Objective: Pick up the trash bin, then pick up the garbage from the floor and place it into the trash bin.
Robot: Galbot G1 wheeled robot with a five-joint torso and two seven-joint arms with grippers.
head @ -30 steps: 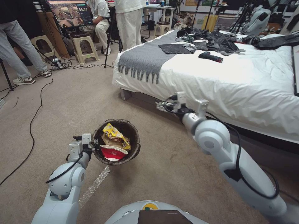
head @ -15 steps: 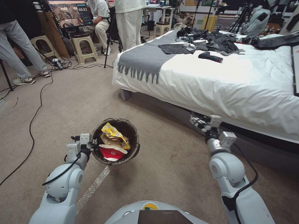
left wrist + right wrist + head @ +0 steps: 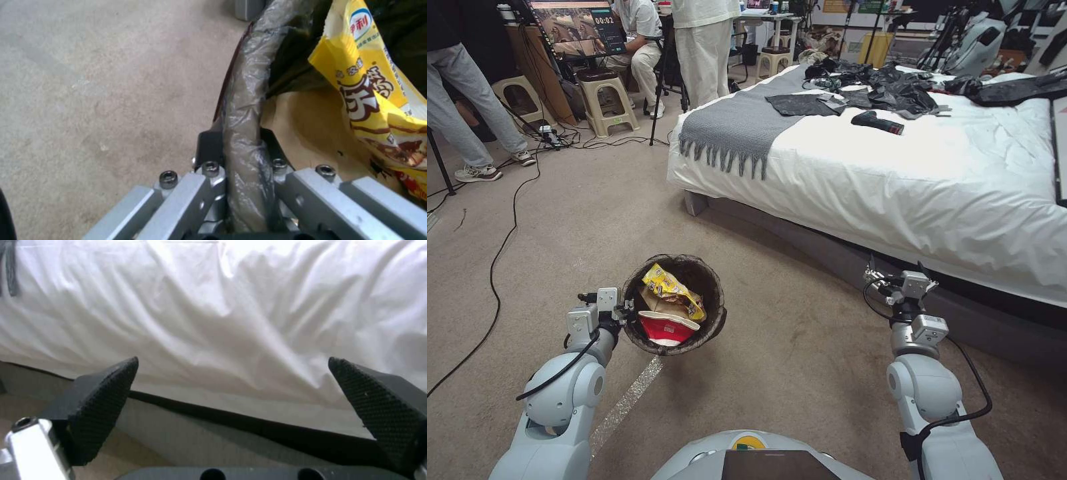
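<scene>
My left claw (image 3: 625,311) is clenched on the rim of the trash bin (image 3: 710,327); in the left wrist view the two fingers (image 3: 209,151) pinch the bag-covered rim (image 3: 242,133) from both sides, one outside, one inside; the bin hangs above the carpet floor (image 3: 560,233), in front of me and a bit to my left. Inside the bin lies the garbage: a yellow snack wrapper (image 3: 675,288), a tan paper scrap (image 3: 657,305) under it, and a red-and-white paper cup (image 3: 667,327) at the near side; the wrapper also shows close in the left wrist view (image 3: 373,96).

My right claw (image 3: 875,275) is released, w/ nothing between the pads (image 3: 104,400); they stand wide apart in the right wrist view; it is held up at my right, near the side of the bed (image 3: 894,193), pointing toward the white sheet (image 3: 231,316) and the dark bed base (image 3: 249,426) below it.
</scene>
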